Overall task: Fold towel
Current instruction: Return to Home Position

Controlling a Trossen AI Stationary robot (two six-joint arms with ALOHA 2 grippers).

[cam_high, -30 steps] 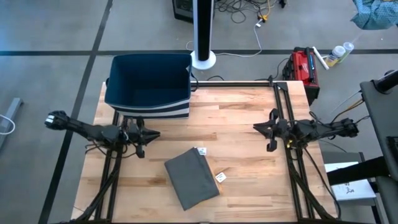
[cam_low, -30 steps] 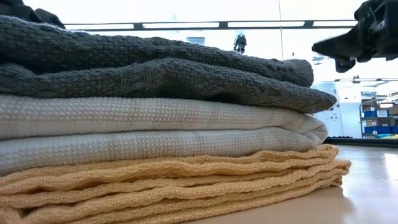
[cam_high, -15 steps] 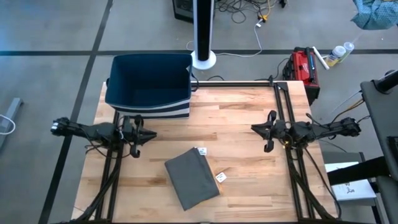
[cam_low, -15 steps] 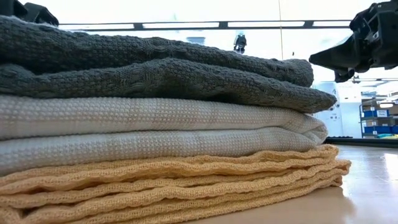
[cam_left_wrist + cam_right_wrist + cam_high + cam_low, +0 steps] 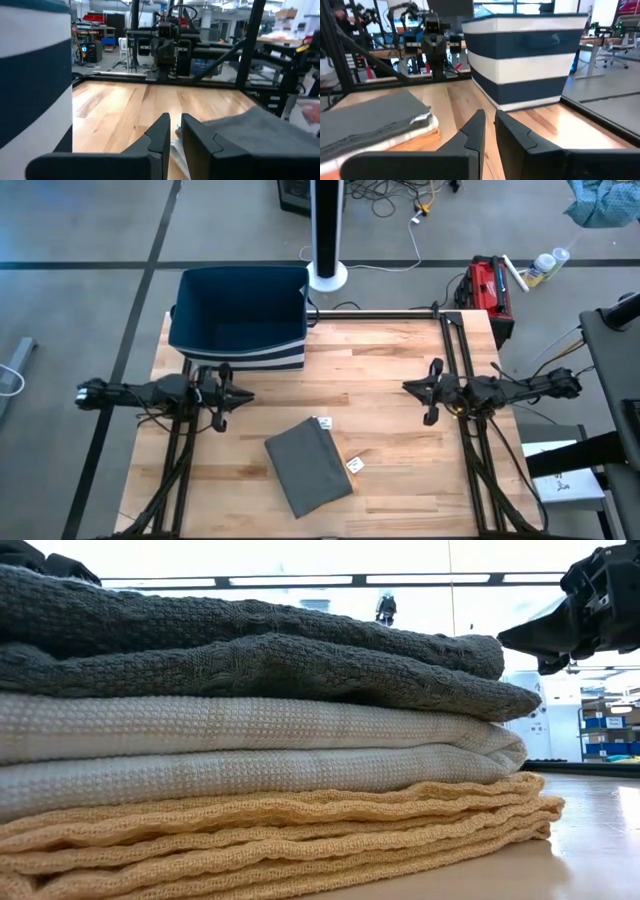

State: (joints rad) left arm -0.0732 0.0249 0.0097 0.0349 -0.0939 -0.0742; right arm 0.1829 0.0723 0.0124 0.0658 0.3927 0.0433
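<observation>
On the wooden bench (image 5: 380, 410), the gray towel (image 5: 308, 468) tops a folded stack near the front edge. The left pincer (image 5: 240, 397) and right pincer (image 5: 412, 388) hover well clear, fingers pressed together. I'd judge them parked, the job done.

The stack of towels (image 5: 308, 467) is lying at the front middle of the table (image 5: 380, 360), the top towel (image 5: 250, 650) resting on the middle towel (image 5: 250, 745) and that on the bottom towel (image 5: 270, 830). The basket (image 5: 240, 315) is standing at the back left corner. The left gripper (image 5: 240, 396) and right gripper (image 5: 410, 388) are facing each other from either side, behind the stack.
</observation>
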